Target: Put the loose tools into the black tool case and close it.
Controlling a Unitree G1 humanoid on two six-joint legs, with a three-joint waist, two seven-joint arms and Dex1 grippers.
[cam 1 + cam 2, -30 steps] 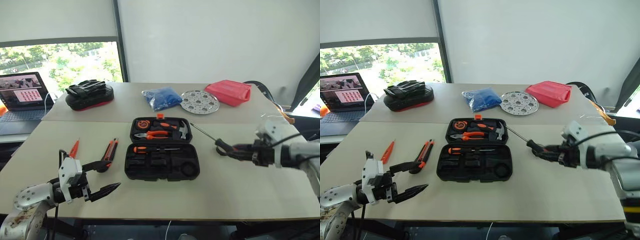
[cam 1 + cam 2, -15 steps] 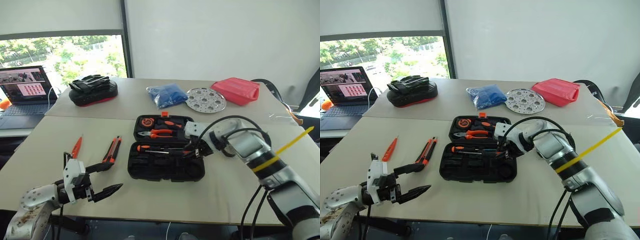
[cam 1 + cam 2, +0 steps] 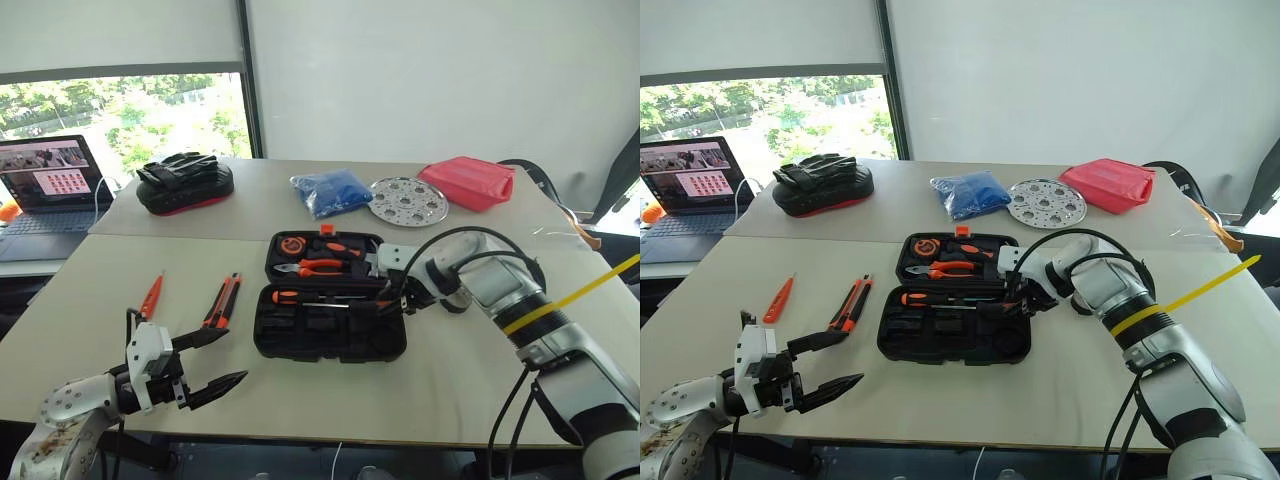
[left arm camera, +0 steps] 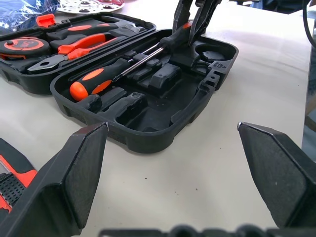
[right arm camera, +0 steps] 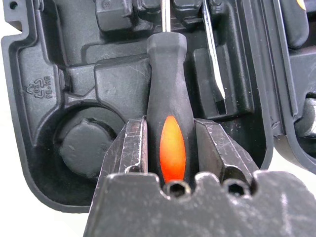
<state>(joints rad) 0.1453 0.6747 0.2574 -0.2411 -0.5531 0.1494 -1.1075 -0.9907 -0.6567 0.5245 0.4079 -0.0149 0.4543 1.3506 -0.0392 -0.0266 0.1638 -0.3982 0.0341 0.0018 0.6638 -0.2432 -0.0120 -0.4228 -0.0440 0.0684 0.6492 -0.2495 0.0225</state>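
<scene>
Our right hand is clamped on the black-and-orange handle of a screwdriver, holding it low over the near half of the black tool case, which lies open mid-tabletop. If the shaft sits askew of its slot, we judge it could ride up and later block the lid. The right wrist view shows that alignment; the head views add our left hand, spread wide and empty at the near-left edge beside the utility knife and orange tester.

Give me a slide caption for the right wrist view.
Right tool grips a black-and-orange screwdriver by its handle over the open black tool case.
</scene>
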